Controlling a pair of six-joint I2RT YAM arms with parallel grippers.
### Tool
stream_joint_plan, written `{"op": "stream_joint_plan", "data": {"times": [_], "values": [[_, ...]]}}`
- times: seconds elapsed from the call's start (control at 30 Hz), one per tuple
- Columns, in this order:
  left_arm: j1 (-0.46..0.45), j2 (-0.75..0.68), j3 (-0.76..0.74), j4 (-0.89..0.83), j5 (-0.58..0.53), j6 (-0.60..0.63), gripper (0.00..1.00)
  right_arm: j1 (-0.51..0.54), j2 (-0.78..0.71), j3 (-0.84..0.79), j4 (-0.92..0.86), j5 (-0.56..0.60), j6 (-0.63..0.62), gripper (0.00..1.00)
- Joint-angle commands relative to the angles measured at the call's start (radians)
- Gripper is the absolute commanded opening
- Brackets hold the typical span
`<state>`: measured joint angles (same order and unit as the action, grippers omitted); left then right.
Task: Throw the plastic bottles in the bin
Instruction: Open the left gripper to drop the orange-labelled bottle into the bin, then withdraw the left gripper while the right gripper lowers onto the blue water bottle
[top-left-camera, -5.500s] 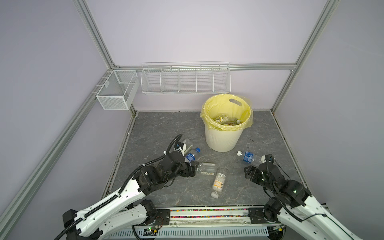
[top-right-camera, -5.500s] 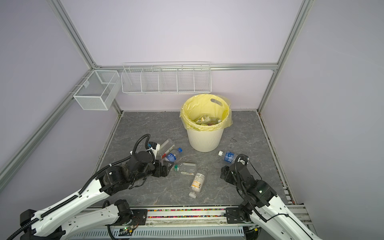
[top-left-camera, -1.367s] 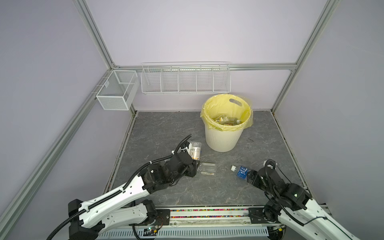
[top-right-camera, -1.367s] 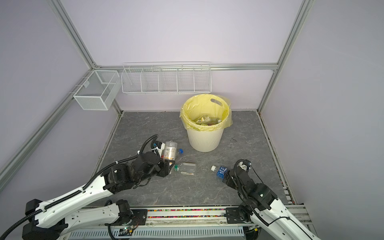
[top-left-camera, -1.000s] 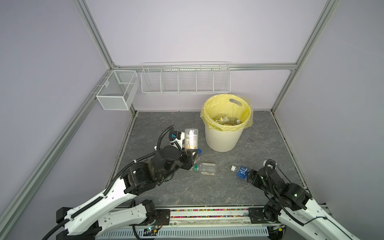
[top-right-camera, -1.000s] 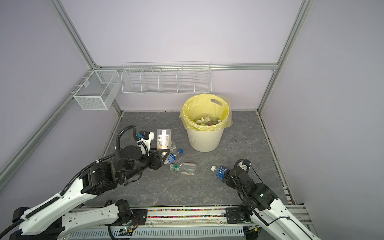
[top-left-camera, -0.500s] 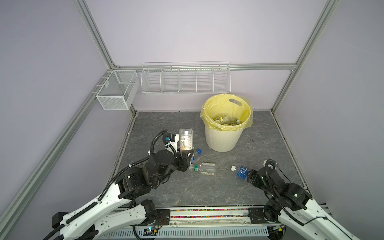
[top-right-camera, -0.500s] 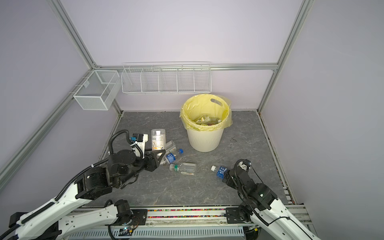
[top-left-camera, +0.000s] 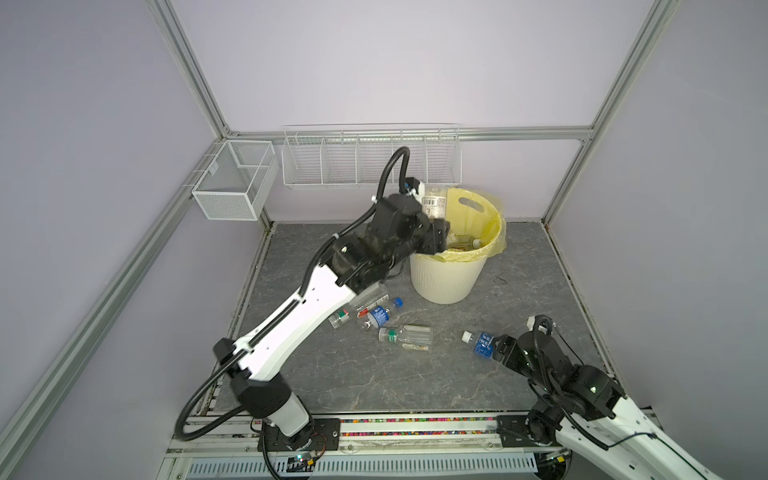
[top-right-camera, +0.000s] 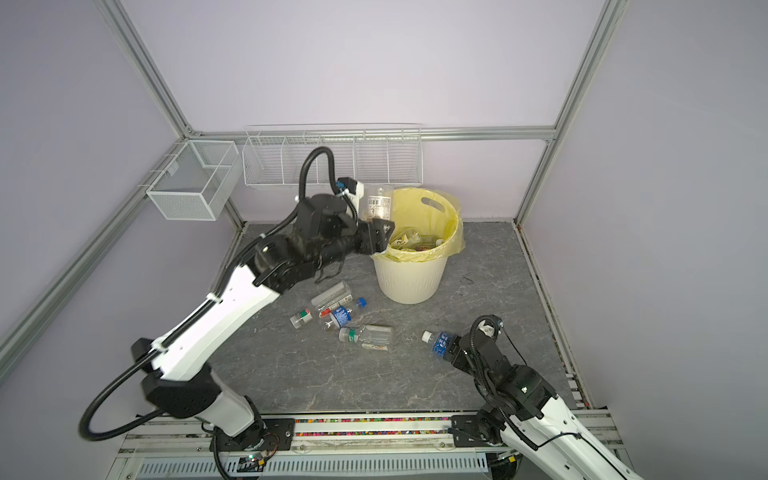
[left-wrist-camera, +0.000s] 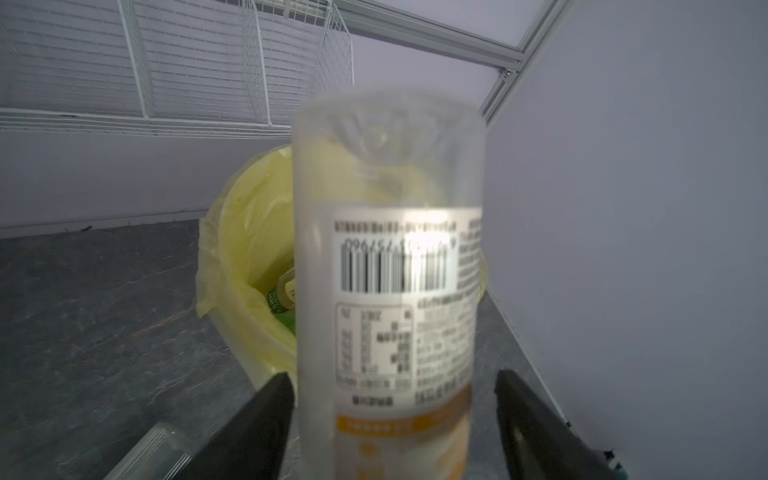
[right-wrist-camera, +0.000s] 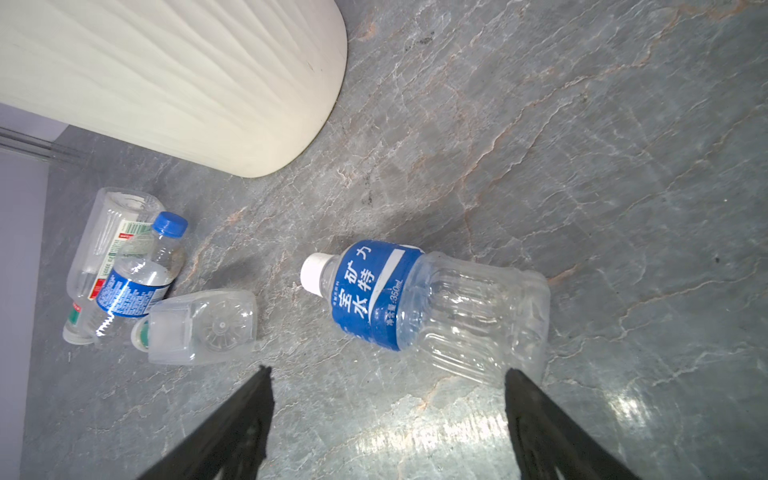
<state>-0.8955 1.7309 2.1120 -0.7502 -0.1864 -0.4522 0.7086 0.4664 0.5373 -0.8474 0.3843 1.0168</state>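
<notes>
A small wire basket (top-left-camera: 232, 183) hangs on the left wall, and a long wire basket (top-left-camera: 370, 160) runs along the back rail, 2 in all.

The left arm reaches up and across to the bin (top-left-camera: 442, 278), a cream ribbed bucket with a yellow liner (top-left-camera: 492, 226) folded over its rim. The left gripper (left-wrist-camera: 392, 376) is released. In the left wrist view its 2 fingers (left-wrist-camera: 257, 419) stand apart with the barcode bottle (left-wrist-camera: 390, 270) between them: 1 finger is just beside its wall, and there is a clear gap at the other. This clear bottle is base up and blurred, with a white barcode label above an orange band. In both top views it stands over the bin's near-left rim. Other bottles lie inside the bin.

Under the arm, on the grey floor (top-left-camera: 374, 382) near the bin's foot, lie a long clear bottle (top-right-camera: 332, 296), a blue-capped bottle (top-right-camera: 345, 313) touching it, and a green-capped bottle (top-right-camera: 368, 336) just in front.

Further right, the blue-label bottle (right-wrist-camera: 415, 303) with a white cap lies on its side, apart from the bin. The right gripper (right-wrist-camera: 386, 370) sits low over the floor, spread wide and grasping nothing, with the bottle's base just ahead of its fingertips
</notes>
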Motion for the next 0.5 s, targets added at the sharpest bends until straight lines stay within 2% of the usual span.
{"op": "stream_joint_plan", "data": {"times": [0.0, 0.07, 0.13, 0.17, 0.33, 0.47], "values": [[0.028, 0.202, 0.316, -0.237, 0.067, 0.03, 0.99, 0.004, -0.034, 0.021, -0.032, 0.001, 0.006, 0.88], [0.032, 0.296, 0.522, -0.342, 0.064, 0.042, 0.99, 0.005, -0.058, 0.025, -0.054, 0.001, 0.008, 0.88], [0.033, 0.311, 0.602, -0.367, 0.08, 0.044, 0.99, 0.005, -0.078, 0.034, -0.086, 0.015, 0.006, 0.88], [0.033, 0.291, 0.59, -0.353, 0.089, 0.043, 0.99, 0.006, -0.087, 0.04, -0.101, 0.024, 0.007, 0.88], [0.034, 0.099, 0.307, -0.21, 0.106, 0.038, 0.99, 0.006, -0.122, 0.062, -0.181, 0.057, 0.0, 0.88], [0.035, -0.035, 0.133, -0.16, 0.072, 0.053, 0.99, 0.006, -0.138, 0.064, -0.197, 0.068, 0.002, 0.88]]}}
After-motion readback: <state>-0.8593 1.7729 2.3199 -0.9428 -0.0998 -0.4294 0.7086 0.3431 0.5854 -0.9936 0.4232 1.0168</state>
